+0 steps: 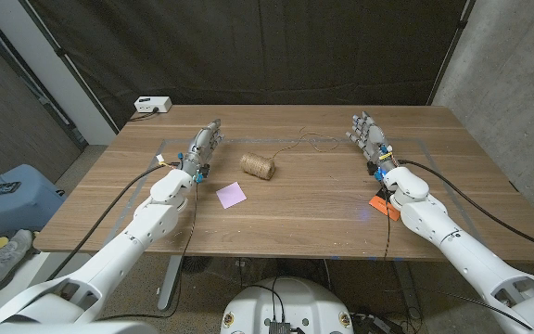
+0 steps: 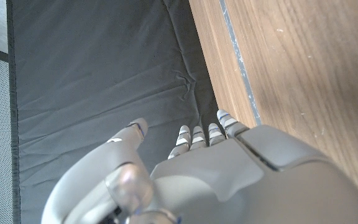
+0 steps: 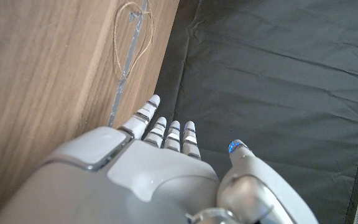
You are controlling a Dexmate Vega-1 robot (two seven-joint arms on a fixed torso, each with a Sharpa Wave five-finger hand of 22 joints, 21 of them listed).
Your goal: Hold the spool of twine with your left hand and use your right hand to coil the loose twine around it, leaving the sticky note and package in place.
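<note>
Right now my left hand point(image 1: 204, 146) and right hand point(image 1: 367, 134) both hover empty above the table point(image 1: 304, 199), fingers straight and apart. Between them lies the spool of twine point(image 1: 259, 166), its loose twine point(image 1: 306, 143) trailing toward my right hand, with the sticky note point(image 1: 232, 194) just beside the spool.

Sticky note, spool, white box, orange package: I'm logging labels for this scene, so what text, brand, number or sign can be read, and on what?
None can be read.
Sticky note: the purple face looks blank.
Spool of twine: no label shows.
White box at the table's far edge: a small dark mark, too small to read.
Orange package by the right hand: mostly hidden by the arm, no print legible.
</note>
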